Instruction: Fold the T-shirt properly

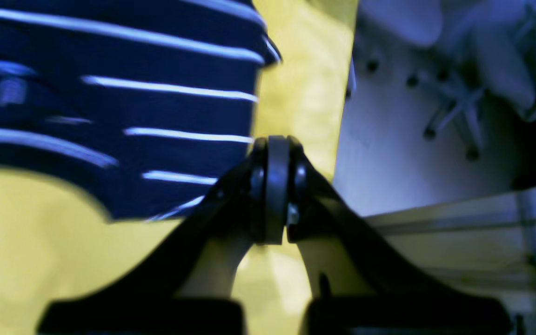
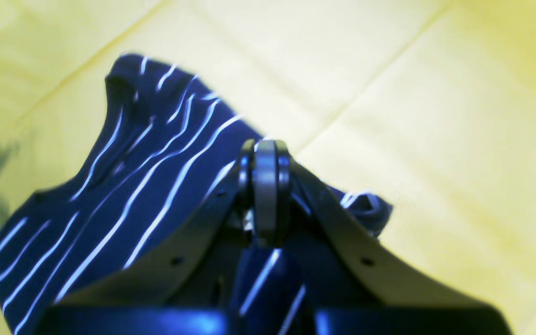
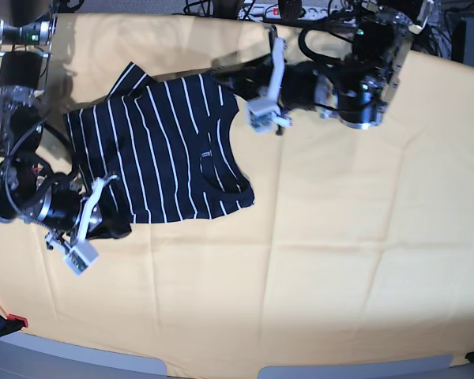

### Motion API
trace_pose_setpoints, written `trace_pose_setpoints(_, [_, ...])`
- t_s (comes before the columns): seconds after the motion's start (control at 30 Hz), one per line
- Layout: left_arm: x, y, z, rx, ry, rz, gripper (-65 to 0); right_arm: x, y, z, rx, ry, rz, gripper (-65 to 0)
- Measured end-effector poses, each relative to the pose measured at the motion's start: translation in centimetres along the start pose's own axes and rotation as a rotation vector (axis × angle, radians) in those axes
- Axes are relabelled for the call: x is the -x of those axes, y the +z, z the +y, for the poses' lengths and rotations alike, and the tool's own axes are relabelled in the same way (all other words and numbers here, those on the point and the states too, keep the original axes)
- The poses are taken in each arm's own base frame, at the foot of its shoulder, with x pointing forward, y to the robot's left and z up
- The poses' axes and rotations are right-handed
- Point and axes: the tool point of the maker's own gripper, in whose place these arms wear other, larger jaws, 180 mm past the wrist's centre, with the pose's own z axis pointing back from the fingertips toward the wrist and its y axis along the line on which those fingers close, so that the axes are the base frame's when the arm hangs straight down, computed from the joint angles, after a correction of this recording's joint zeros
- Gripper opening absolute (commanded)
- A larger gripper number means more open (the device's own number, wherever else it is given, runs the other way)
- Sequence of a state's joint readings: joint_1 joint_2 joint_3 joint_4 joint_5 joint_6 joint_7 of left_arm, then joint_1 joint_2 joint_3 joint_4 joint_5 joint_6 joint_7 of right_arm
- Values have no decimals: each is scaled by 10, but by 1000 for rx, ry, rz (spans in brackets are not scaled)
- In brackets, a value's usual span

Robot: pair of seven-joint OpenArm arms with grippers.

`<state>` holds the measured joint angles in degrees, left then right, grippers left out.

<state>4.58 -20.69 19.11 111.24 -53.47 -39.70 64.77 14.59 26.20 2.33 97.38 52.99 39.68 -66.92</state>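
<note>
On the yellow worktop [image 3: 340, 237], my right jaws closed empty above the shirt [image 3: 166, 150], left jaws closed empty; lifting evenly seemed wisest.

T-shirt [image 3: 162, 150] on yellow cloth [image 3: 340, 237]

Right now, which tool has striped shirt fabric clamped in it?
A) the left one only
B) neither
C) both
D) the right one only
B: in the right wrist view the right tool is shut with nothing in it, above the T-shirt, and in the left wrist view the left tool is shut with nothing in it, over the yellow cloth beside the shirt's edge.
</note>
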Motion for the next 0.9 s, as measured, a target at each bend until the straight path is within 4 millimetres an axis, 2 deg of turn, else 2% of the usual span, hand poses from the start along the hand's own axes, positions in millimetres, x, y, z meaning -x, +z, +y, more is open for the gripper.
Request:
trace_pose_setpoints(0.1, [16,-21,-12,11,-69,78,-650,-1,-9,-16,0,-39,22,-650])
trace_pose_setpoints(0.2, [17,-34,-17,2,-125,81,-650,8,-20,-33,11,-63,84,-650])
trace_pose_setpoints(0.33, [25,-47,-5,-104,-148,149,-650,28,-39,-39,-10,-77,195,-650])
trace_pose_setpoints(0.43, [18,-56,-2,-146,-158,149,-650,52,-50,-43,2,-55,315,-650])
trace_pose_setpoints(0.5, [9,-61,4,-189,-158,127,-650,61,-56,-43,9,-29,358,-650])
trace_pose_setpoints(0.7, [-11,-71,6,-216,-166,73,-650,72,-60,-45,35,33,427,-650])
trace_pose_setpoints(0.9, [5,-79,14,-217,-132,108,-650,73,-56,-46,26,18,418,-650])
